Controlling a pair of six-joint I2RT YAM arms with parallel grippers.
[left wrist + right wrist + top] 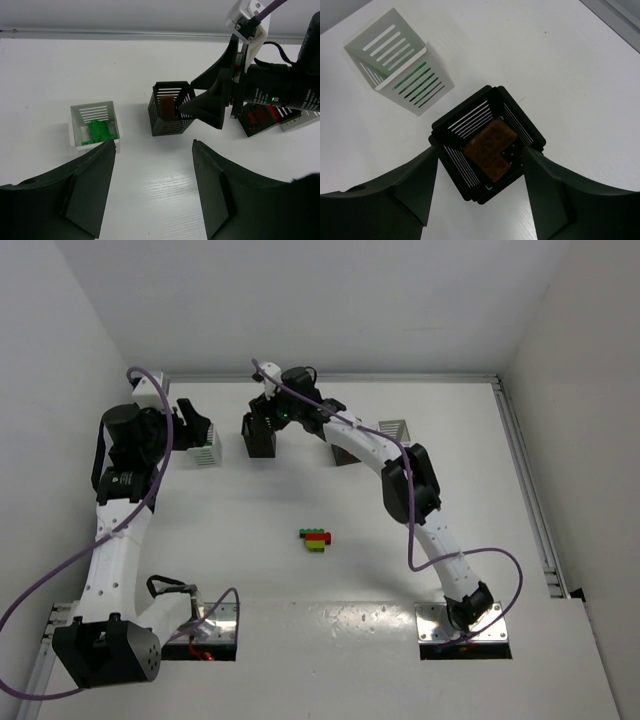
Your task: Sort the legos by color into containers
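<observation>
A small cluster of green, red and yellow-green legos [317, 538] lies mid-table. My right gripper [479, 152] is open and empty, its fingers on either side above a black bin [465, 120] that holds two orange-brown legos [490, 145]. In the top view this gripper [262, 425] hovers over that bin [262, 445] at the back. My left gripper [153, 145] is open and empty above bare table, beside a white bin [95, 114] holding green legos [99, 131]. In the top view the left gripper [195, 430] is at the white bin [206, 452].
A second black bin [257, 120] with red showing inside and a second white bin [295, 116] stand to the right, behind the right arm. They also show in the top view, black [342, 452] and white [395, 428]. Walls close the table's far and side edges.
</observation>
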